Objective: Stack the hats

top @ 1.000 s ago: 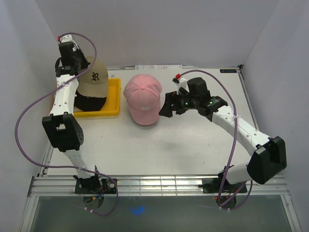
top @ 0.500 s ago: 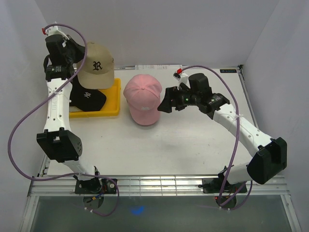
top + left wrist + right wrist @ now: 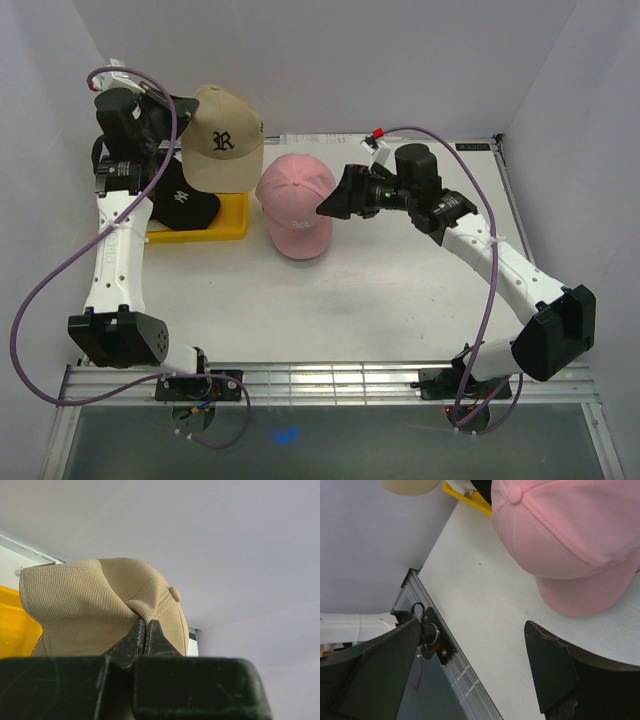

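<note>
Tan cloth cap [image 3: 100,605], soft and light, hangs near the yellow tray [image 3: 236,213], a crown fold pinched in the closed left gripper [image 3: 145,630]. We judge its stiff brim a surer hold. The pink cap [image 3: 296,205] rests on the table [image 3: 400,300], apparently just beside the wide-open right gripper [image 3: 470,665].

txt | tan cap [image 3: 222,155] front: blk "R" (gothic style) | rest illegible
</note>
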